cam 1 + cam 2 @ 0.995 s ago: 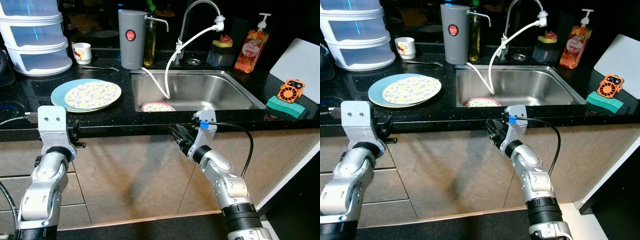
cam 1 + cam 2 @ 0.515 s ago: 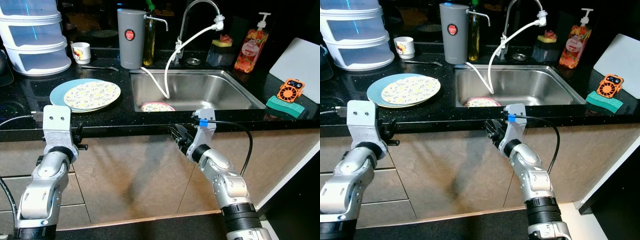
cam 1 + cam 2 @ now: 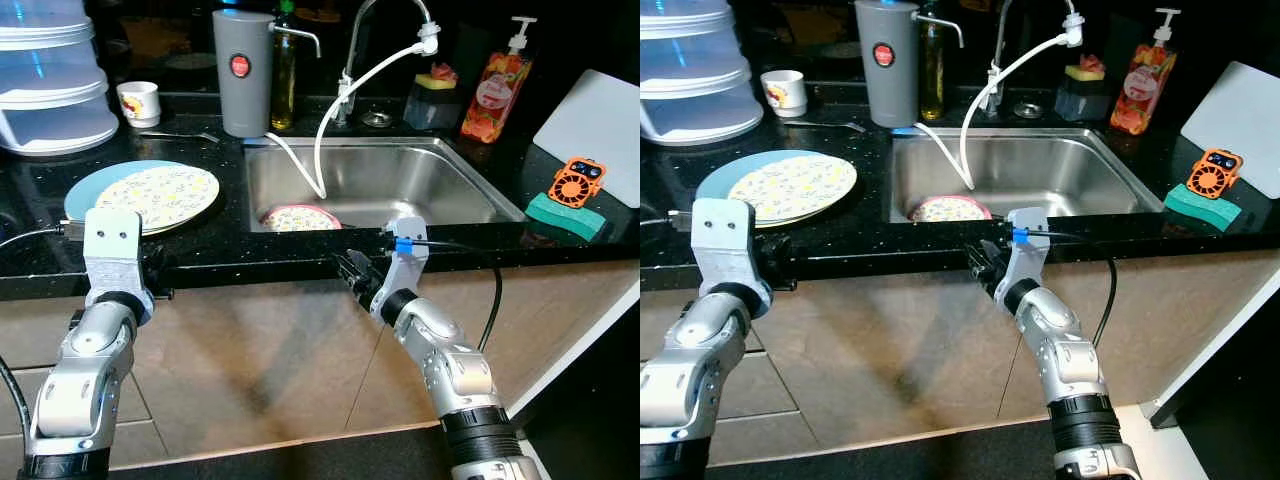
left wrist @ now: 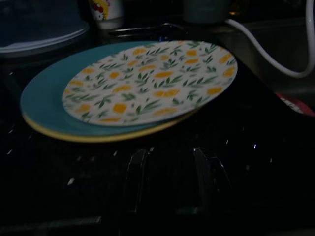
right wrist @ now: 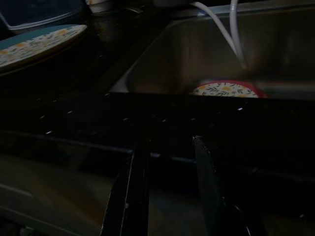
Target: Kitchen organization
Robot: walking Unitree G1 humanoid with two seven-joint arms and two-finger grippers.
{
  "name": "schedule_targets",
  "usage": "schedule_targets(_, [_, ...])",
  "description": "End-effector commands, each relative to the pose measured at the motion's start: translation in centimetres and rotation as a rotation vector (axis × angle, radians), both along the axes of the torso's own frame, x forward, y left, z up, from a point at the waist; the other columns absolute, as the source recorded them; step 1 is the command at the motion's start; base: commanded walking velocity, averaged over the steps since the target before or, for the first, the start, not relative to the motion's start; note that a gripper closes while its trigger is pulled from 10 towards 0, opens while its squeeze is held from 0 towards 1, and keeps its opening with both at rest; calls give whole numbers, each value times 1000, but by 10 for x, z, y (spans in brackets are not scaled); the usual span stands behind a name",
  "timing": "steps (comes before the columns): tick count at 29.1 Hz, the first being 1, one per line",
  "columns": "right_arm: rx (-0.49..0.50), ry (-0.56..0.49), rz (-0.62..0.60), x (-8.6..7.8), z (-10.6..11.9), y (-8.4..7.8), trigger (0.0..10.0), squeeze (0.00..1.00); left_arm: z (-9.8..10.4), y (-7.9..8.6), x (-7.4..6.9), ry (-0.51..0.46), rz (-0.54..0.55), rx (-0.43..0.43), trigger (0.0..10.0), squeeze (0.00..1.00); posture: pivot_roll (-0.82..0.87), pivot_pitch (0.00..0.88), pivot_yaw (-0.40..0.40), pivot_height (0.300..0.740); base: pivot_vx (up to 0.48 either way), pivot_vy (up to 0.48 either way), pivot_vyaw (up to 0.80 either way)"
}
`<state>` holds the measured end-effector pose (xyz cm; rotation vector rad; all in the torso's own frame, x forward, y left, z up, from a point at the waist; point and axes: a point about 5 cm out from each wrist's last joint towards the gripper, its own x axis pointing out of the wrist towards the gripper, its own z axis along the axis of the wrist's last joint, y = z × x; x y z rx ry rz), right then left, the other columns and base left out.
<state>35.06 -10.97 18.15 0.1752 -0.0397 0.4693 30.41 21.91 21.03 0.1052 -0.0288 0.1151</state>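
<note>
Now both open, empty pincers, left (image 4: 170,184) and right (image 5: 170,184), hover low-centre by the counter (image 3: 300,250) edge, plates (image 3: 145,195) at left.

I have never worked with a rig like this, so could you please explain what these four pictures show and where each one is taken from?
This is a humanoid robot standing at a kitchen counter. The two wide pictures come from a stereo camera on its head, looking down; the two dark ones come from cameras on its wrists, looking along each hand's two black fingers. The left hand is near the counter edge, facing a stack of plates with a flowered plate on top. The right hand faces the sink, where a small red-rimmed plate lies. Both hands are open and hold nothing. A sponge, soap bottle and mug also sit on the counter.
</note>
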Motion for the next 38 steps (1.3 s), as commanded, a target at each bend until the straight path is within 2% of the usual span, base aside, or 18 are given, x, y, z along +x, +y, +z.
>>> schedule_targets(1, [9, 13, 3, -2, 0, 0, 10000, 0, 7, 4, -2, -13, 9, 15, 10000, 0, 88, 45, -62, 740, 311, 0, 0])
schedule_targets(20, [15, 25, 12, -2, -2, 2, 10000, 0, 8, 5, -4, -13, 9, 9, 10000, 0, 97, 51, -63, 740, 309, 0, 0])
schedule_targets(38, [54, 30, -9, -2, -4, 3, 10000, 0, 17, -1, -1, -16, -25, 15, 10000, 0, 145, 57, -29, 740, 303, 0, 0])
